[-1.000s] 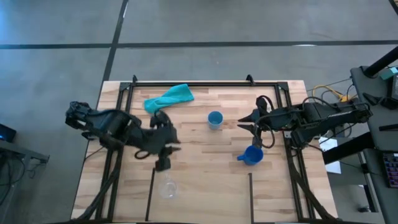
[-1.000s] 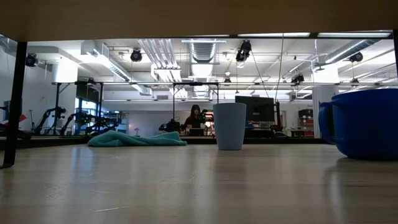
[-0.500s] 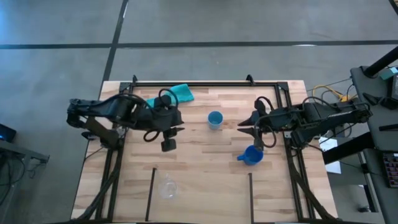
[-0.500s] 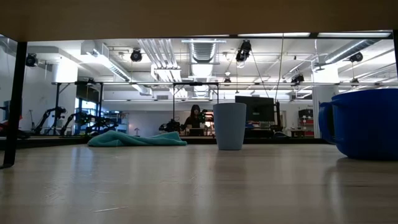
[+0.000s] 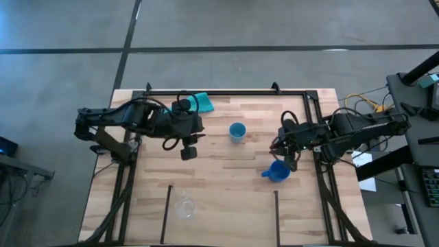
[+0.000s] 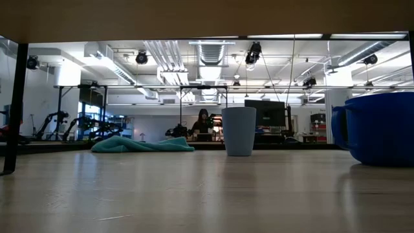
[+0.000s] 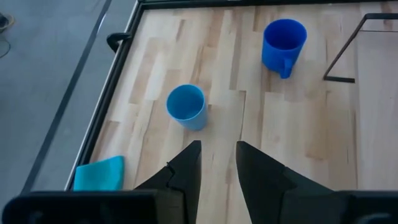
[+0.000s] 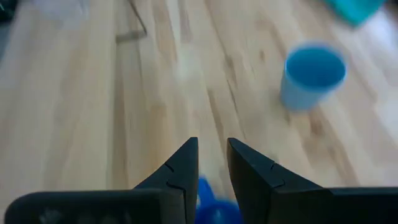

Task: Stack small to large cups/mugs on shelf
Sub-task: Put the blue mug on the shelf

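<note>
The clear cup [image 5: 185, 206] stands alone on the shelf [image 5: 219, 219] at six o'clock. The left end effector [image 7: 217, 163], narrowly parted and empty, faces the light blue cup [image 7: 186, 106]. The right end effector [image 8: 211, 163], equally slit and empty, hovers over the dark blue mug [image 5: 277, 171]; it should widen and descend squarely on the rim.

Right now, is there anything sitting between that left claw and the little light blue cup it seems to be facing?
Nothing visible. In the left wrist view only bare wood lies between the left gripper and the light blue cup. The dark blue mug stands farther off to one side, and the teal cloth lies off to the other.
</note>
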`<state>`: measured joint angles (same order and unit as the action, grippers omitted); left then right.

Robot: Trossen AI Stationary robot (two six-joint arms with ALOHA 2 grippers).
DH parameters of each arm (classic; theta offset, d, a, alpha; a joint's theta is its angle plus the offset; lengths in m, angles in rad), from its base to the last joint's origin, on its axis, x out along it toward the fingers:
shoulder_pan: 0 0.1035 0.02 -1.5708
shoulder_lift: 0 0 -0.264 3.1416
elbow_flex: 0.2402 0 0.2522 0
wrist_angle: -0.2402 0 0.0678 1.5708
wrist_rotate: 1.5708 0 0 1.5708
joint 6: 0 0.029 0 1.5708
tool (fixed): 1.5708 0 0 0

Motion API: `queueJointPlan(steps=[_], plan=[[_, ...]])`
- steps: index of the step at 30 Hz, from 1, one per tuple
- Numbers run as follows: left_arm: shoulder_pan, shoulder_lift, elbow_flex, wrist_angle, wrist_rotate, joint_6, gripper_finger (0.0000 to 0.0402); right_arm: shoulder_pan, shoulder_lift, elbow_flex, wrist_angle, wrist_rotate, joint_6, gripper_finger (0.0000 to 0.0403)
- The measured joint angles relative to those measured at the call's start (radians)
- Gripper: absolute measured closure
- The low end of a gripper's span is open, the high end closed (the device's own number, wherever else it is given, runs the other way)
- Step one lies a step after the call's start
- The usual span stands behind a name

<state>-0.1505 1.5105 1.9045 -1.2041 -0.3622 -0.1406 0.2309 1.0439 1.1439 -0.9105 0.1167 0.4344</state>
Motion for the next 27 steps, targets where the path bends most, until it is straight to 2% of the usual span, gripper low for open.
queueJointPlan(steps=[6,10,12,23,27], plan=[[0.001,0.0,0.0,0.0,-0.003,0.0,0.0315,0.0,0.0,0.0,-0.156,-0.085,0.056,0.0323],[0.001,0.0,0.0,0.0,-0.003,0.0,0.0315,0.006,0.0,-0.006,-0.216,-0.171,0.09,0.0323],[0.001,0.0,0.0,0.0,-0.003,0.0,0.0315,0.017,0.0,-0.015,-0.233,-0.18,0.09,0.0323],[0.003,0.0,0.0,0.027,-0.003,-0.002,0.0315,0.083,0.006,-0.151,-0.229,-0.234,0.157,0.0323],[0.008,0.003,0.0,0.03,-0.006,-0.003,0.0315,0.104,0.006,-0.206,-0.174,-0.279,0.161,0.0323]])
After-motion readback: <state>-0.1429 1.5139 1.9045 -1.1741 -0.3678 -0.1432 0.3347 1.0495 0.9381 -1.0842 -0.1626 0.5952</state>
